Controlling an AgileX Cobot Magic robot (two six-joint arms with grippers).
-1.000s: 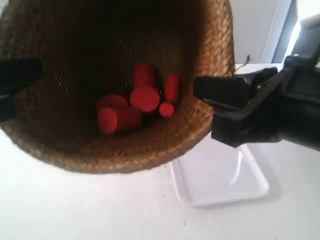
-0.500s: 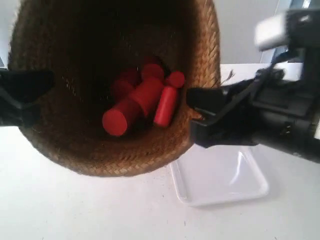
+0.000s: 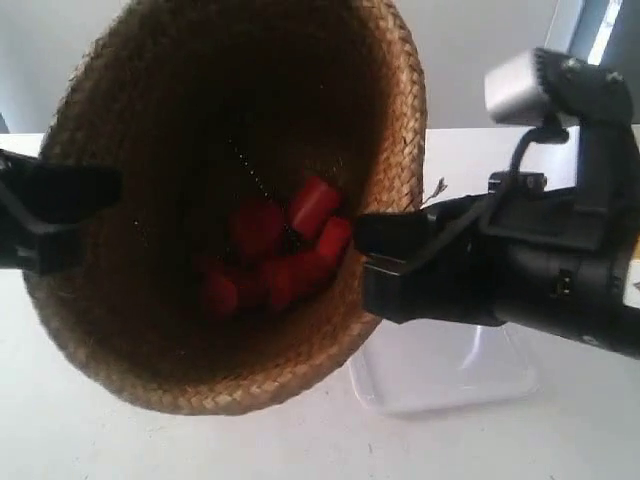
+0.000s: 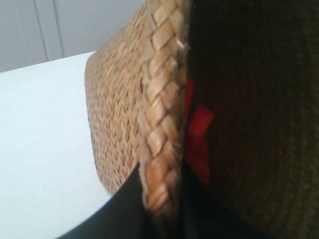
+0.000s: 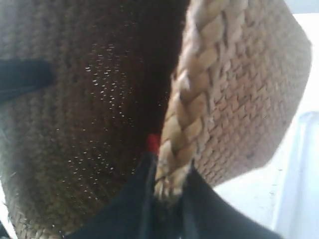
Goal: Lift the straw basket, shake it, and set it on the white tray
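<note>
The straw basket (image 3: 160, 330) hangs in the air, tipped toward the exterior camera, with several red cylinders (image 3: 285, 255) tumbling inside. My left gripper (image 4: 162, 199) is shut on its braided rim (image 4: 159, 119); it is the arm at the exterior view's left (image 3: 50, 205). Opposite it, my right gripper (image 5: 169, 191) is shut on the rim (image 5: 192, 99); it is the arm at the exterior view's right (image 3: 400, 265). The white tray (image 3: 470, 375) lies on the table below and to the right, partly hidden by the basket and arm.
A white tabletop (image 3: 80, 440) spreads under the basket. A pale wall (image 3: 480, 70) stands behind. The right arm's black body and grey camera block (image 3: 530, 85) fill the exterior view's right side.
The basket has come down and tilted more, its rim now lower. The red cylinders have rolled and regrouped inside. Both grippers kept their hold.
</note>
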